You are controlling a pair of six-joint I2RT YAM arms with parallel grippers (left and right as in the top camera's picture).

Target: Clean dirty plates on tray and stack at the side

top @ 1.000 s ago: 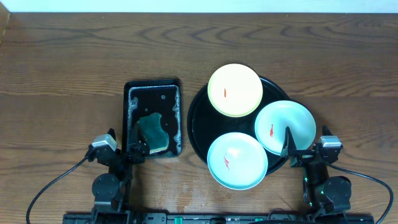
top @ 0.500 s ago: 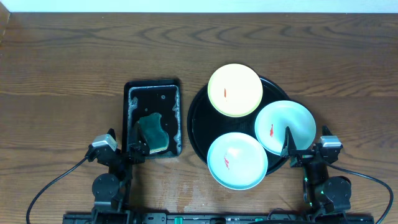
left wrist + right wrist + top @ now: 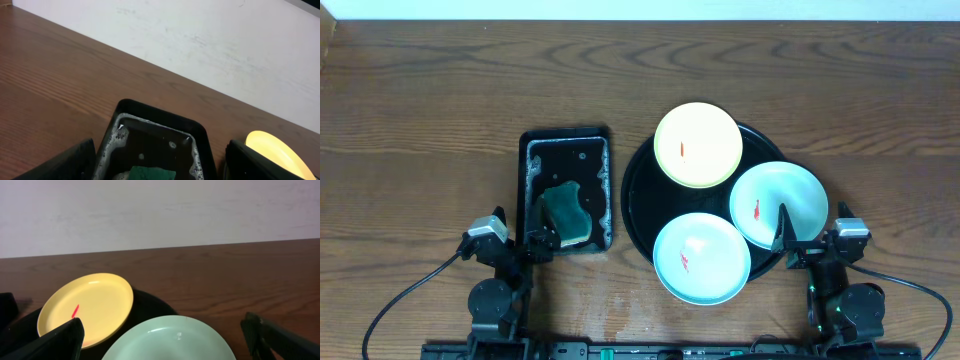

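At the near edge, left gripper (image 3: 160, 155): fingers apart, holding nothing, at the near end of the sponge tray (image 3: 566, 160).
Right gripper (image 3: 162, 332): fingers apart, holding nothing, just beside the right mint plate (image 3: 778, 204).
Step in hand: judged to be the start, as no plate is lifted and none is stacked aside.
Next move: probably calls for taking the sponge (image 3: 565, 210) and pinching a plate rim.
Count, plates: three, all on the round tray (image 3: 632, 190). These are the near mint plate (image 3: 701, 258), the right mint plate, and the yellow plate (image 3: 697, 144) farthest. Each is red-smeared.
Count, other: one sponge, one sponge tray.
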